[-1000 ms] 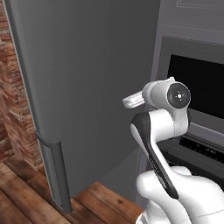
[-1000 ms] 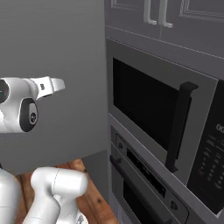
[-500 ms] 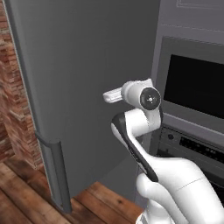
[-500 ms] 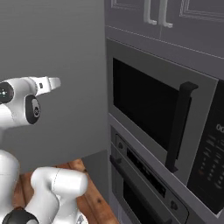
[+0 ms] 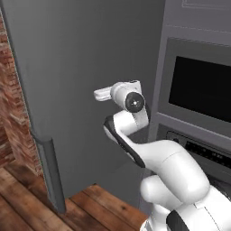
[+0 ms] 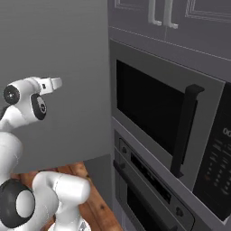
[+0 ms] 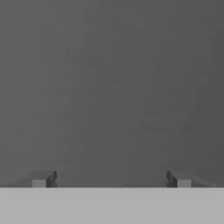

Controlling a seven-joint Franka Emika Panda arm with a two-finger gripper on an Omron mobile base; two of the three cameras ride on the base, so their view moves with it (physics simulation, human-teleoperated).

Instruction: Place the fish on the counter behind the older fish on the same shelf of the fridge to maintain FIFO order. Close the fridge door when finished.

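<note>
While the gripper (image 7: 109, 178) sits spread wide and empty, the fridge door (image 5: 85, 90) fills everything toward 12 o'clock

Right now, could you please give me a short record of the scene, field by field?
gripper: open, empty, facing a flat grey panel
fridge door: tall grey panel directly ahead of the hand
door handle: vertical bar at the panel's lower left edge
microwave: right of the arm, door shut
floor: wood planks
wall: red brick, far left

Matt smooth grey fridge door (image 5: 85, 67), rough red brick wall (image 5: 11, 122), wood plank floor (image 5: 27, 198), glossy black oven glass (image 6: 149, 106).
</note>
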